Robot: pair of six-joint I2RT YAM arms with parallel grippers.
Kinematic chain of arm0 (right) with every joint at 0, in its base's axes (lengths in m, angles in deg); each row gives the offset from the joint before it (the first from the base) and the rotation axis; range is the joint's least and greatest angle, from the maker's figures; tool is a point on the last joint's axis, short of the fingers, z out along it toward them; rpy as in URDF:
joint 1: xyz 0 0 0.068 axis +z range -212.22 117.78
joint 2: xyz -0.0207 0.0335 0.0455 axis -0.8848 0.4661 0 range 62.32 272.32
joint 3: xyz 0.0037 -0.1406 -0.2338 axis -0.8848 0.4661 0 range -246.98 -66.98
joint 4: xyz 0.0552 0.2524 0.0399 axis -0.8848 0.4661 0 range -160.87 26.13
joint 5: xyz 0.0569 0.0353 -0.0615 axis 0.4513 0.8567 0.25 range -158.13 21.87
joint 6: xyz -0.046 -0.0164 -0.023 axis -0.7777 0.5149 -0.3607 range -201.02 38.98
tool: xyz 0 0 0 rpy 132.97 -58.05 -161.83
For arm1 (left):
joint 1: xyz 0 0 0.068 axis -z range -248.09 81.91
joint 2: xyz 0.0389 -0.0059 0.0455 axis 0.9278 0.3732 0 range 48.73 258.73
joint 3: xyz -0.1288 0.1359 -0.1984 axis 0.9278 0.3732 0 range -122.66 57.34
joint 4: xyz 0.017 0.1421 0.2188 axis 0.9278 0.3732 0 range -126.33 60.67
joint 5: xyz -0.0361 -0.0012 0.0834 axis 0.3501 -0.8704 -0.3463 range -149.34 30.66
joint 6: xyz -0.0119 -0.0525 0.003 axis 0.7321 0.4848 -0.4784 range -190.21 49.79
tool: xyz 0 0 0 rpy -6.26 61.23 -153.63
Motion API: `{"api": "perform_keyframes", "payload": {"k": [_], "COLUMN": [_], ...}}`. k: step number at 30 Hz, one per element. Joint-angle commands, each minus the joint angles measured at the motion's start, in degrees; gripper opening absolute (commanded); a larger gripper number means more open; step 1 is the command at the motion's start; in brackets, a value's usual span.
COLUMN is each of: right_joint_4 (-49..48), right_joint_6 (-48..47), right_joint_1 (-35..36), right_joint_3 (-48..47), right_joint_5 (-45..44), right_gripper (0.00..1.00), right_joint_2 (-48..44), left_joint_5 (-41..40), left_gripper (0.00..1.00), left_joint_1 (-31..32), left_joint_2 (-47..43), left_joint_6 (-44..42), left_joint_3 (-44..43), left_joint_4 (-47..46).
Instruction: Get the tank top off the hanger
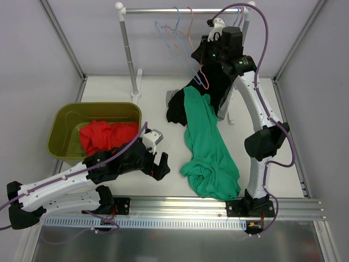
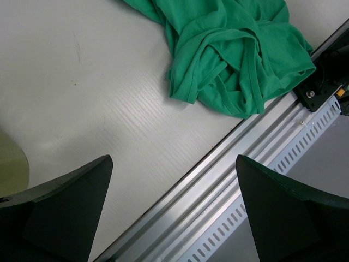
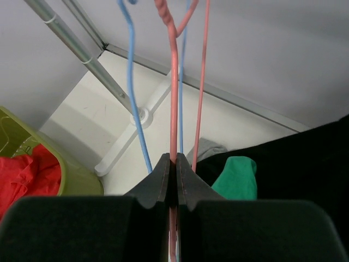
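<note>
Near the table's far edge the right claw pinches the hanger, the left claw gapes empty, and the tank top trailing to the near edge lies free of the hanger.

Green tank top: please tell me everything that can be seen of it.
The green tank top looks like soft, thin knit fabric, with stitched edges at its openings. It lies crumpled in a long strip on the white table. Its bunched lower end is close to the metal rail at the near edge. Its upper end meets a black cloth.
</note>
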Motion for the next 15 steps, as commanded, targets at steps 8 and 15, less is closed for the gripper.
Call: {"api": "perform_keyframes", "payload": {"k": [8,15], "right_joint_4": [-8.06,-9.83], "right_joint_6": [3.61,6.17], "right_joint_1": [7.50,8.20], "right_joint_3": [-1.68,-2.38], "right_joint_5": [-11.68,-8.88], "right_gripper": [0.00,0.00], "right_joint_2": [1.04,1.92], "left_joint_5": [-0.12,-2.75], "left_gripper": [0.99,0.99], "left_joint_1": [0.48,0.57], "left_joint_2": [-1.29,-1.92], "left_joint_6": [2.56,3.09], "left_joint_3": [1.70,0.91], "left_joint_4": [-0.23,-0.23]}}
